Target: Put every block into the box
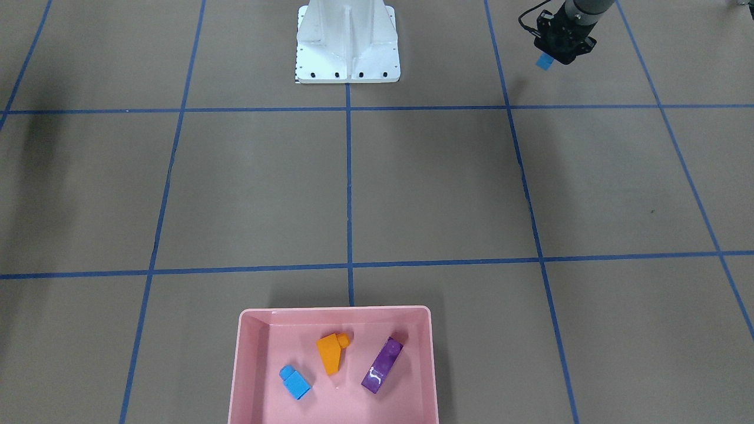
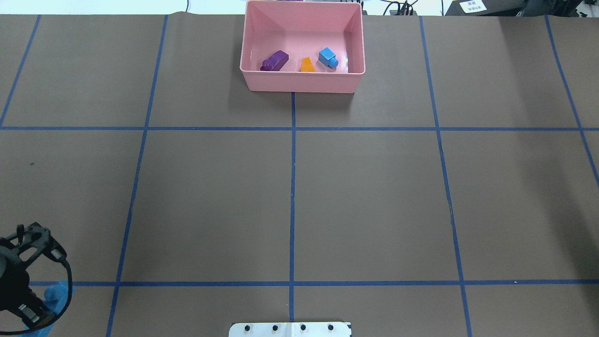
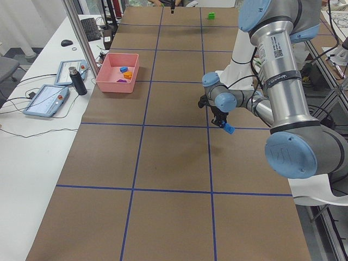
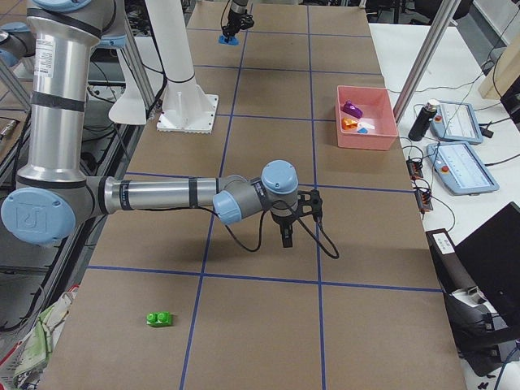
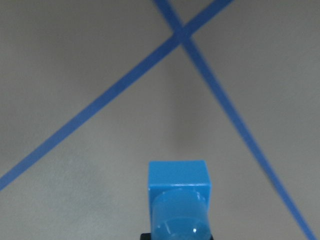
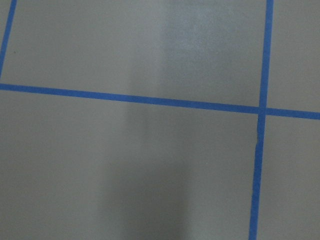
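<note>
Three blocks (image 2: 307, 64) already in box (image 2: 302, 86). Left gripper (image 1: 559, 58) clamped on long light-blue block (image 1: 545, 62), clear of table (image 1: 412, 188); box well apart, forward and rightward. Right gripper (image 4: 286, 237) jaws: cannot tell; green block (image 4: 158, 318) lying nearer it.

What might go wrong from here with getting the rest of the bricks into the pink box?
1. The left gripper holds the light-blue brick on the robot's side of the table, and the pink box sits at the far edge. Much of the brick sticks out past the fingers, so it may slip on the long carry.
2. The green brick lies alone toward the table's right end, far from the box and outside the overhead view, so it could be missed.
</note>
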